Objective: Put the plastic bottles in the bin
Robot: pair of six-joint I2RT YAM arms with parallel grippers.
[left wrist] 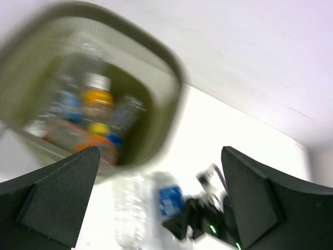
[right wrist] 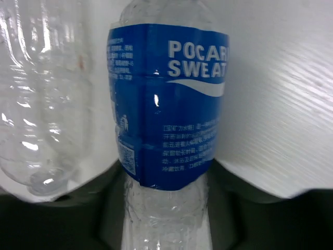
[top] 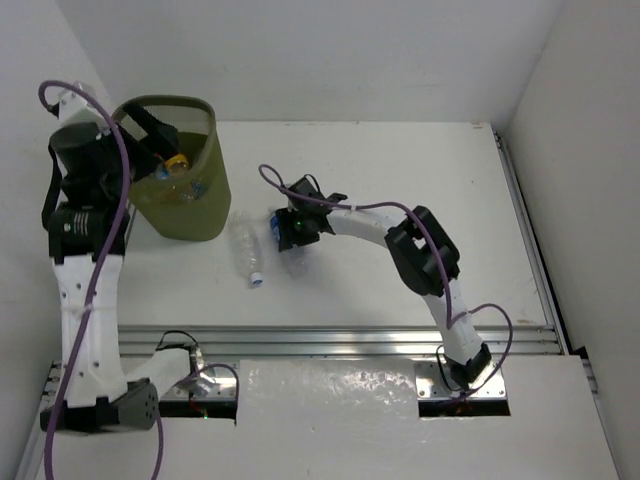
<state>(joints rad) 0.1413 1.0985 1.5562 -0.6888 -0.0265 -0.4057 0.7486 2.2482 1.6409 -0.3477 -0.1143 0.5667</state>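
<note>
The olive bin [top: 190, 215] stands on the white table [top: 400, 180]. Over its rim hangs the left gripper [left wrist: 160, 156], jaws spread wide and holding nothing. Inside the bin lie several bottles [left wrist: 96, 101], orange and blue-labelled ones among them. To the right of the bin, the right gripper [top: 298, 230] is low at the table, its fingers pressed against the sides of a blue-labelled bottle [right wrist: 166, 104]. Between it and the bin's wall a clear bottle [top: 245, 250] lies flat.
</note>
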